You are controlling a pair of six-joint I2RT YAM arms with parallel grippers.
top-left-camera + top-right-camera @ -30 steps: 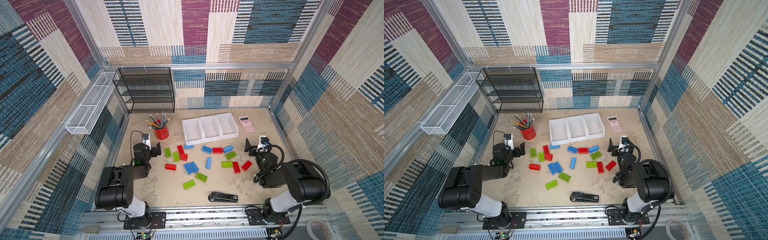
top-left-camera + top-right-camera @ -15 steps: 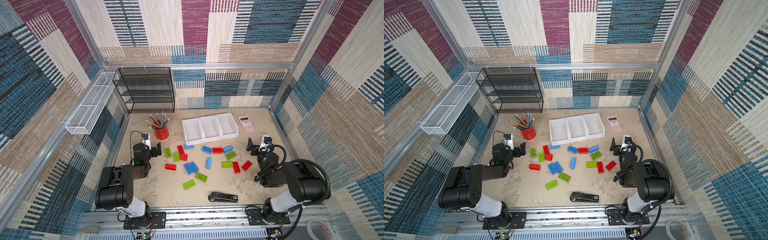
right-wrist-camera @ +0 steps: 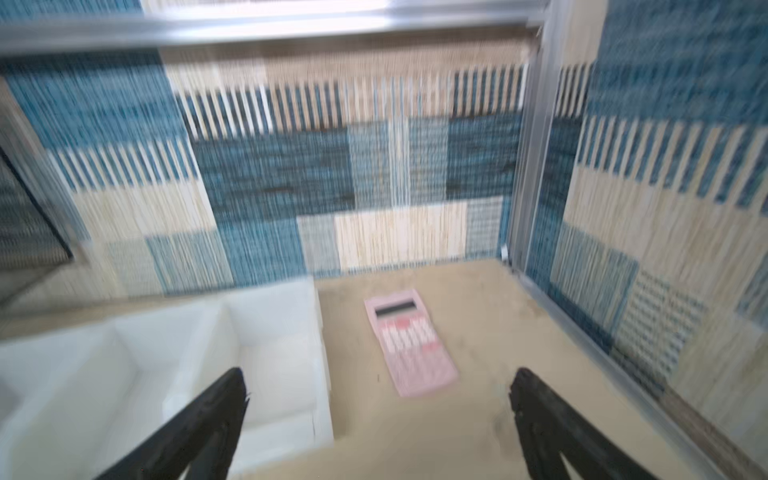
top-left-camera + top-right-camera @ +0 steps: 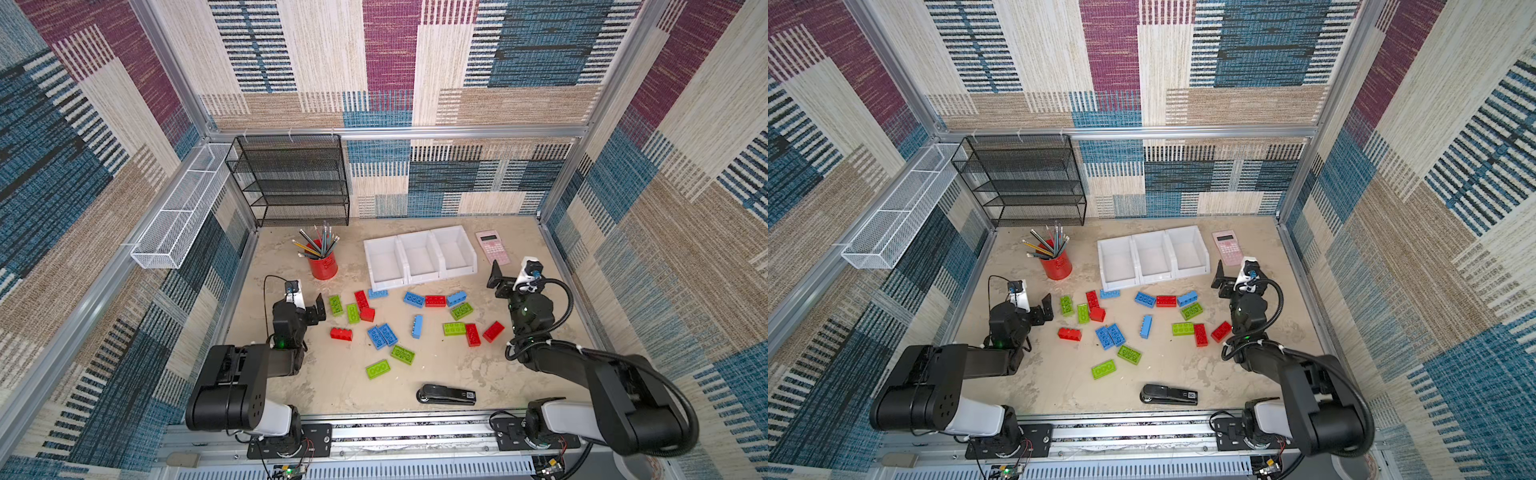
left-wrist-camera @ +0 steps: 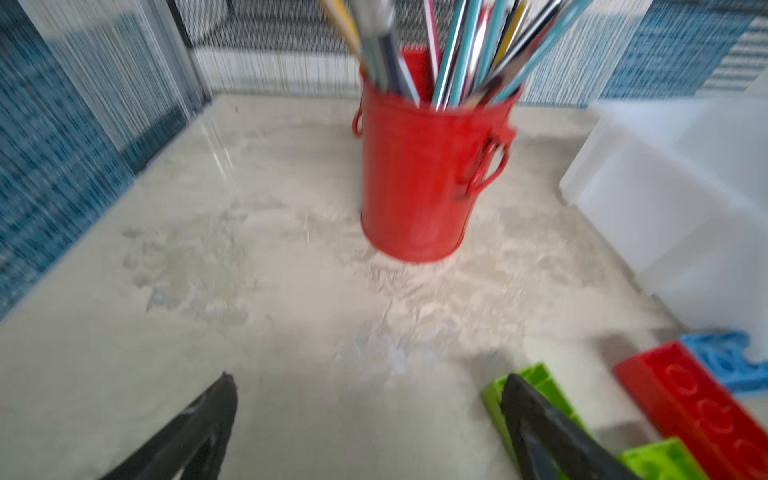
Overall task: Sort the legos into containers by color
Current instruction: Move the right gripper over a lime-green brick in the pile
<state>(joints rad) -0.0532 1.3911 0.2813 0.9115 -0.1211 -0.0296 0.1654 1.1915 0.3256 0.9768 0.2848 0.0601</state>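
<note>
Several red, blue and lime-green legos (image 4: pixel 415 324) lie scattered on the sandy table in both top views (image 4: pixel 1144 326). Behind them stand three white containers (image 4: pixel 384 286) (image 4: pixel 1117 286) in a row, all empty. My left gripper (image 4: pixel 306 307) (image 4: pixel 1034 309) is open and low at the left end of the scatter. In the left wrist view it (image 5: pixel 369 380) holds nothing, and one finger stands just in front of a green lego (image 5: pixel 536 372). My right gripper (image 4: pixel 512 277) (image 4: pixel 1235 278) (image 3: pixel 378 376) is open and empty, beside the rightmost container (image 3: pixel 320 353).
A red pencil cup (image 4: pixel 323 266) (image 5: pixel 419 174) stands ahead of the left gripper. A pink calculator (image 4: pixel 492 246) (image 3: pixel 409 340) lies ahead of the right gripper. A black stapler (image 4: pixel 446 394) lies near the front edge. A black mesh shelf (image 4: pixel 299 183) stands at the back left.
The right gripper has shifted slightly forward beside the containers. The left arm has hardly moved. Both grippers stay open and the legos lie as before.
</note>
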